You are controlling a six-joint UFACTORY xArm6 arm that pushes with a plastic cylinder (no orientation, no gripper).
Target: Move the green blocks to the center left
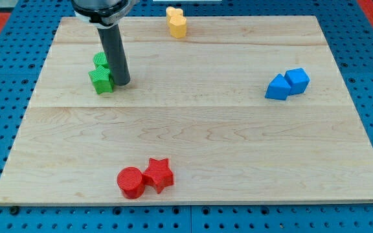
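My tip (122, 84) touches the right side of two green blocks (101, 79); the end effector shows as a dark rod; yellow (176, 22), blue (287, 83) and red blocks (146, 178) sit well apart on the tabletop (199, 136)

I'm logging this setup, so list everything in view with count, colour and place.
green blocks: two, green, touching, upper left of the board
yellow blocks: two, yellow, touching, at the board's top edge
blue blocks: two, blue, touching, right side
red round block: one, red, near the bottom edge
red star block: one, red, touching the round block's right side
board: one, pale wood, on a blue perforated surface
my tip: one, dark rod end, against the green blocks' right side
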